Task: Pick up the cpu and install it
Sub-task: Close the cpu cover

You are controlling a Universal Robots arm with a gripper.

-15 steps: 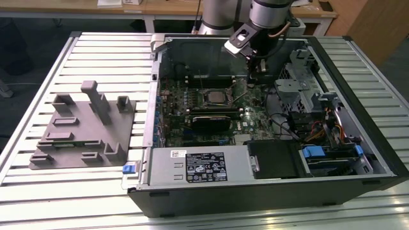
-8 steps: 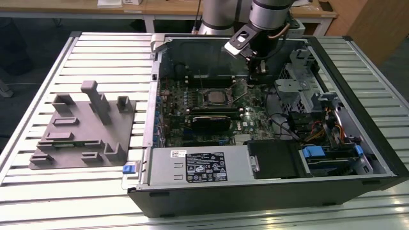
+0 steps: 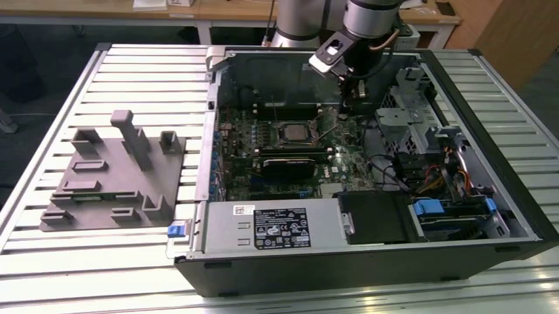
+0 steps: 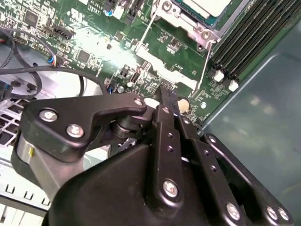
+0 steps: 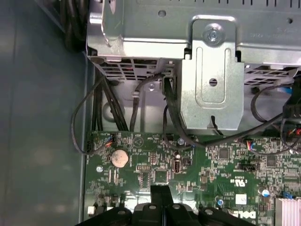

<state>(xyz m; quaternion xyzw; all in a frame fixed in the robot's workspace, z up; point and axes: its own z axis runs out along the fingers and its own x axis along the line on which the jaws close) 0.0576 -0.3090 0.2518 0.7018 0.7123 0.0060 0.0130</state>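
The cpu (image 4: 205,6), a pale silver-white square, lies inside the metal-framed socket (image 4: 184,21) on the green motherboard; thin wire levers stand beside the frame. In the exterior view the socket (image 3: 292,134) is at the board's middle. My gripper (image 3: 351,98) hangs low inside the open computer case, to the exterior view's right of the socket and apart from it. Its black fingers (image 4: 167,104) are pressed together with nothing between them, just above the board. In the first wrist view the gripper (image 5: 162,200) hovers over chips near a coin battery (image 5: 119,158).
A grey fixture (image 3: 109,176) sits on the slatted table at the exterior view's left. Inside the case are memory slots (image 4: 249,37), a black block (image 3: 284,169) below the socket, a metal drive cage (image 5: 211,61), loose black cables (image 5: 101,108) and the power supply (image 3: 271,226).
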